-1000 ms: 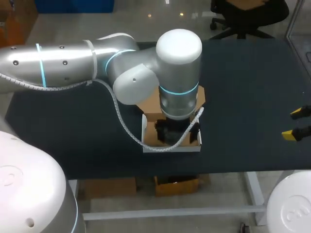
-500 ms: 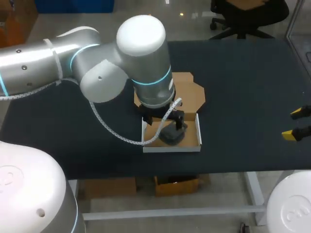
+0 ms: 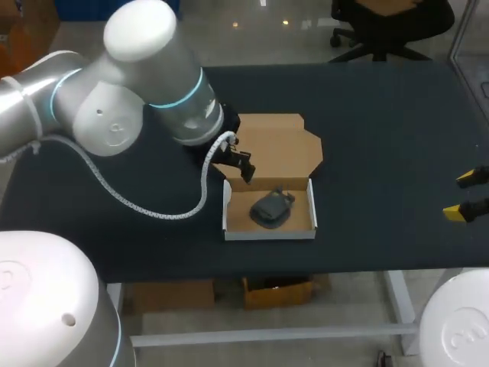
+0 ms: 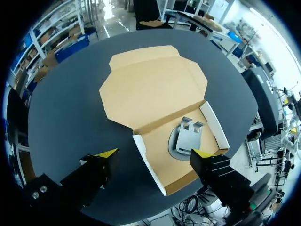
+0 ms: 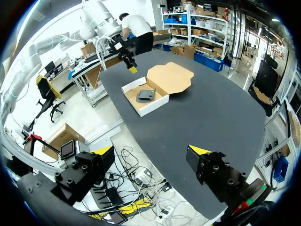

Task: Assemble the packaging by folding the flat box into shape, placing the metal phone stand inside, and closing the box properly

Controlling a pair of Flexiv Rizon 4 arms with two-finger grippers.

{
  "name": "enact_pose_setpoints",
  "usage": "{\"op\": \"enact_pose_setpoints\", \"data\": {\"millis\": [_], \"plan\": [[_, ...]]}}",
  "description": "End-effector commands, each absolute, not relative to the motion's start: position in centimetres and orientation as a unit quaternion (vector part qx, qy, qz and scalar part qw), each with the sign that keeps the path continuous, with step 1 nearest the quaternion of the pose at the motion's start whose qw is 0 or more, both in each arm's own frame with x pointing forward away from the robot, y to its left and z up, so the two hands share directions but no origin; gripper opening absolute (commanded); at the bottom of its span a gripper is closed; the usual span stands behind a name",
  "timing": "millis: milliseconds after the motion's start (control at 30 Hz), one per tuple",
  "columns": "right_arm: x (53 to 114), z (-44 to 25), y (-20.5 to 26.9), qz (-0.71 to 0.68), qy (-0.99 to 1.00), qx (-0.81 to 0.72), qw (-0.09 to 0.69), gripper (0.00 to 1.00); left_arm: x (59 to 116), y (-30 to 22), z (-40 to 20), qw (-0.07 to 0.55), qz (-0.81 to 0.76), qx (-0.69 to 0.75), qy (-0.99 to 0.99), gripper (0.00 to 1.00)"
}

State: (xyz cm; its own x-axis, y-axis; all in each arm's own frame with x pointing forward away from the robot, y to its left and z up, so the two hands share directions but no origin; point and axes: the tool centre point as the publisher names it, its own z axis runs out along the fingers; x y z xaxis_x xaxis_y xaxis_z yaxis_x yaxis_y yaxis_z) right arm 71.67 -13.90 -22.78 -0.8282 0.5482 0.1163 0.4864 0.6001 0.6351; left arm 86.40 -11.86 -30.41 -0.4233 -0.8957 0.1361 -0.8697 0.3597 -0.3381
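Cardboard box (image 3: 269,233) sits open near the front edge of the bench (image 3: 382,138), with its lid flat behind. The metal phone stand (image 3: 271,209) lies inside. The left gripper (image 4: 154,153) hovers over the box with fingers spread. The right gripper (image 5: 150,150) is spread and empty at the right edge.

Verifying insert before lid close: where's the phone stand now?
Head view: the phone stand lies inside the open box tray at the table front middle, lid flat behind it, left claw by the tray's rear left corner.

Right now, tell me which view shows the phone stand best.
The left wrist view: the phone stand lies close and unobstructed inside the box. The head view shows only a dark lump; the right wrist view, a distant speck.
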Motion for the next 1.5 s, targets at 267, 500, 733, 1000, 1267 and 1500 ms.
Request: {"op": "enact_pose_setpoints", "data": {"millis": [267,500,733,1000,1267,1500], "plan": [[71.6,-22.7,-14.0,0.342,0.893,0.288,0.045,1.00,90.1,-8.8,-29.1,-0.049,-0.251,-0.499,0.828,1.00],[71.6,-22.7,-14.0,0.342,0.893,0.288,0.045,1.00,91.6,-8.7,-29.5,-0.064,-0.276,-0.488,0.826,1.00],[71.6,-22.7,-14.0,0.342,0.893,0.288,0.045,1.00,93.2,-7.5,-30.1,-0.088,-0.313,-0.458,0.827,1.00],[71.6,-22.7,-14.0,0.342,0.893,0.288,0.045,1.00,93.4,-7.4,-30.1,-0.090,-0.318,-0.448,0.830,1.00],[71.6,-22.7,-14.0,0.342,0.893,0.288,0.045,1.00,93.4,-7.4,-30.1,-0.090,-0.318,-0.448,0.830,1.00],[72.0,-22.8,-13.9,0.343,0.895,0.282,0.040,1.00,94.0,-7.0,-30.3,-0.108,-0.328,-0.444,0.827,1.00]]}}
